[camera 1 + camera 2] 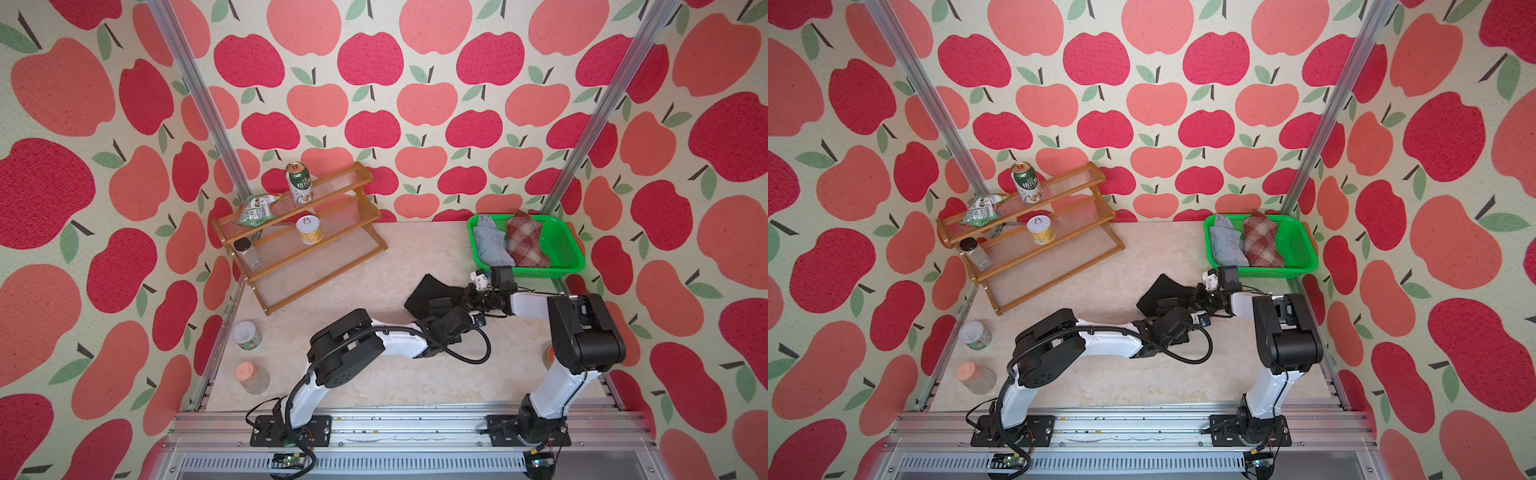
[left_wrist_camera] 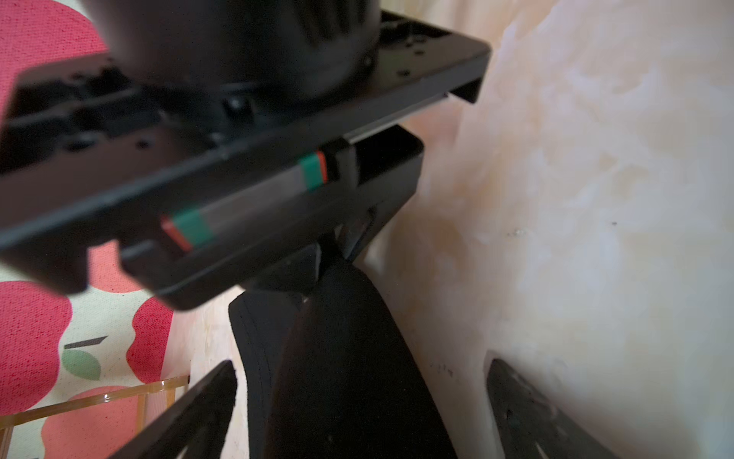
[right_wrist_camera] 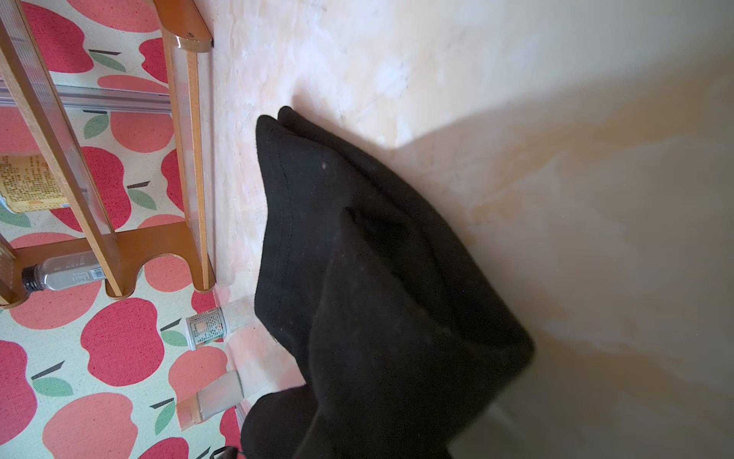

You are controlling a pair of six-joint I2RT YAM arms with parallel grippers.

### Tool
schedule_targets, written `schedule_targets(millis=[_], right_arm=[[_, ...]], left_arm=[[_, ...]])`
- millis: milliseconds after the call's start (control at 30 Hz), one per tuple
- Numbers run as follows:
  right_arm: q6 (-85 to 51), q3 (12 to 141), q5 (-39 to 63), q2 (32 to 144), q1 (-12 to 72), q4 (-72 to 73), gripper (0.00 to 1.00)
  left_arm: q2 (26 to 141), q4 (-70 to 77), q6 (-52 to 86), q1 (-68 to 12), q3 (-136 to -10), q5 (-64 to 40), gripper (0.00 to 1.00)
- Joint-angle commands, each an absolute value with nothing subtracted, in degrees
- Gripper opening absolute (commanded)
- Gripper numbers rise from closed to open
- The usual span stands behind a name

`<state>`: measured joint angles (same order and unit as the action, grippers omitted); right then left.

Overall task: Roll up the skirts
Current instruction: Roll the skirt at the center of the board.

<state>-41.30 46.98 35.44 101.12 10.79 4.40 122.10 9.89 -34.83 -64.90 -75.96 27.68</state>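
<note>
The black skirt (image 1: 424,291) lies bunched on the table's right half, its near end lifted. My right gripper (image 1: 459,297) reaches in from the right and is shut on that end. In the right wrist view the black skirt (image 3: 377,278) hides the fingers. My left gripper (image 2: 360,365) is open, its fingers (image 2: 198,409) straddling the black skirt (image 2: 349,377) just below the right gripper's pinch; in a top view my left gripper (image 1: 434,311) sits at the skirt's near side. The denim skirt (image 1: 490,243) and the plaid skirt (image 1: 525,241) lie rolled in the green basket (image 1: 569,257).
A wooden stepped rack (image 1: 299,232) at the back left carries a can, a tin, a snack bag and a spice bottle. Two jars (image 1: 247,334) (image 1: 251,376) stand by the left edge. Another jar (image 1: 548,357) is partly hidden behind the right arm.
</note>
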Motion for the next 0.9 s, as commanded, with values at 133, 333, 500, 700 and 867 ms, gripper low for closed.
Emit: schedule_targets(millis=[133, 333, 500, 700, 867], right_arm=[[-39.4, 46.5, 35.9, 99.1, 8.8, 2.4, 0.0], [-39.6, 46.8, 36.6, 99.1, 8.0, 2.2, 0.0], [-39.4, 47.1, 37.4, 97.6, 6.8, 1.8, 0.27], [-40.3, 45.4, 40.5, 95.3, 3.2, 3.8, 0.59], [-43.8, 41.7, 44.7, 94.6, 0.6, 10.5, 0.68]], left_arm=[[127.7, -3.6, -32.4, -64.8, -80.1, 30.0, 0.39], [129.6, -6.4, -31.4, -64.9, -81.8, 30.2, 0.13], [127.0, -7.7, -24.9, -62.7, -81.4, 22.2, 0.09], [121.4, -7.7, -15.7, -57.2, -79.0, 4.5, 0.09], [121.5, -8.3, -8.4, -52.6, -79.3, -8.1, 0.1]])
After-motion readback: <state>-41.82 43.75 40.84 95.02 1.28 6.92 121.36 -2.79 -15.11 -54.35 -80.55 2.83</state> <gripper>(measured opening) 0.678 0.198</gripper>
